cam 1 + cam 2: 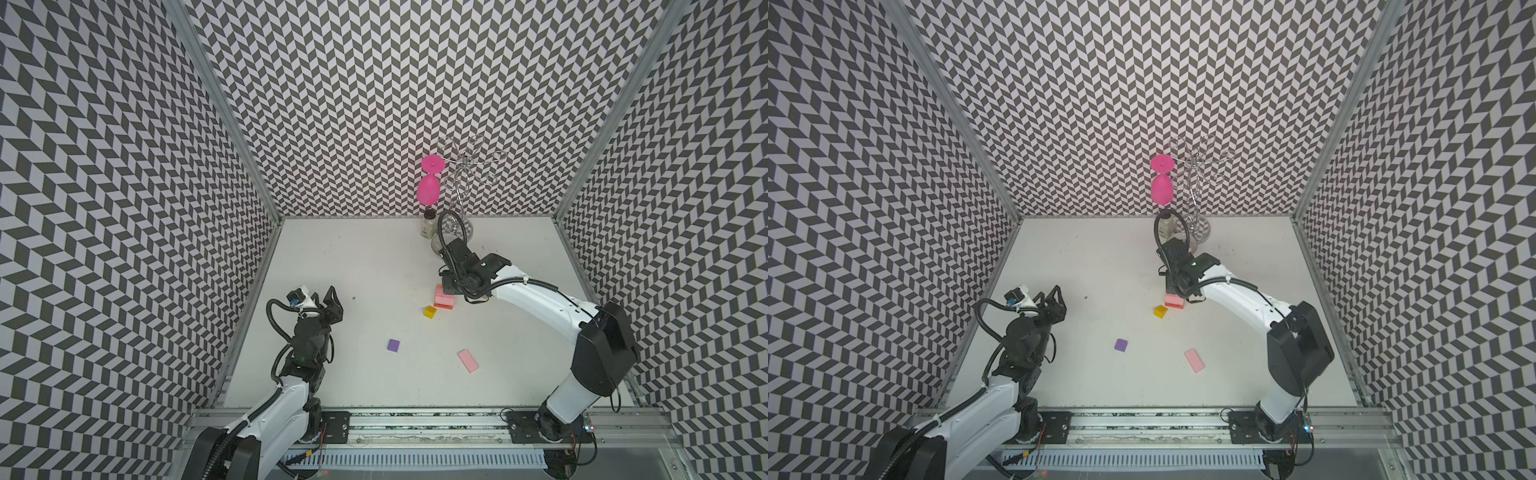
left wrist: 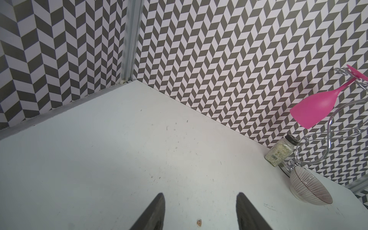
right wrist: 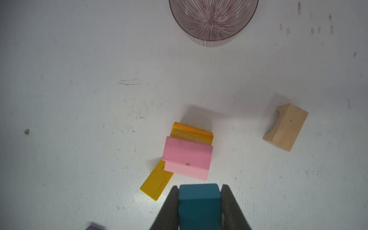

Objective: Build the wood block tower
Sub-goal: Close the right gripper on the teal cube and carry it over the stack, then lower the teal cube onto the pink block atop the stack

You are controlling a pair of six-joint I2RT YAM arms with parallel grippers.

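My right gripper (image 3: 199, 186) is shut on a teal block (image 3: 199, 205) and hangs over the table just short of a small stack. In that stack a pink slab (image 3: 187, 157) lies on an orange block (image 3: 192, 131). A yellow slab (image 3: 157, 184) lies against the stack, and a plain wood piece (image 3: 285, 127) sits apart. In both top views the stack (image 1: 444, 300) (image 1: 1174, 301) shows under the right gripper (image 1: 449, 289), with the yellow piece (image 1: 430, 311), a purple block (image 1: 393, 345) and a loose pink slab (image 1: 468, 360) nearer the front. My left gripper (image 2: 200, 195) (image 1: 323, 294) is open and holds nothing, at the left.
A ribbed glass bowl (image 3: 213, 20) (image 2: 310, 187) stands just beyond the stack. Behind it at the back wall are a spice jar (image 1: 429, 224) and a wire rack (image 1: 461, 183) with a pink goblet (image 1: 428, 189) hanging from it. Patterned walls enclose three sides.
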